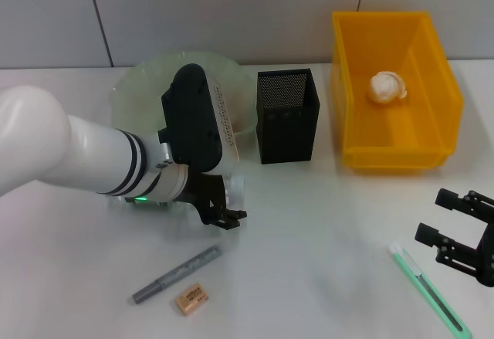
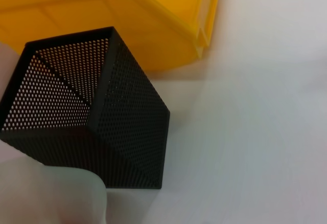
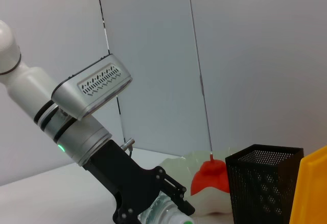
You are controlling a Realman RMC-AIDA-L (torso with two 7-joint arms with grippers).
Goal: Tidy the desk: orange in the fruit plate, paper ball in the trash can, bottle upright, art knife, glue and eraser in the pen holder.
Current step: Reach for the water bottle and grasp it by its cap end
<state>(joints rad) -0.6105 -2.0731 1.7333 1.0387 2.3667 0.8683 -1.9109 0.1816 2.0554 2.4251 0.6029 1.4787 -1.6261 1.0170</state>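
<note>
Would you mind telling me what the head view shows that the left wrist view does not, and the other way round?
Only the head view shows the paper ball lying inside the yellow bin, the grey glue stick, the eraser, the green art knife, the fruit plate, the left pincer open at the bottle, and the open right pincer. Only the left wrist view shows the pen holder's empty interior. Both share the pen holder, yellow bin and white table.

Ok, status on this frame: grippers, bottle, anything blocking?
Left gripper open at bottle beside fruit plate. Right gripper open, idle near art knife. Paper ball in trash can. Nothing blocking.
</note>
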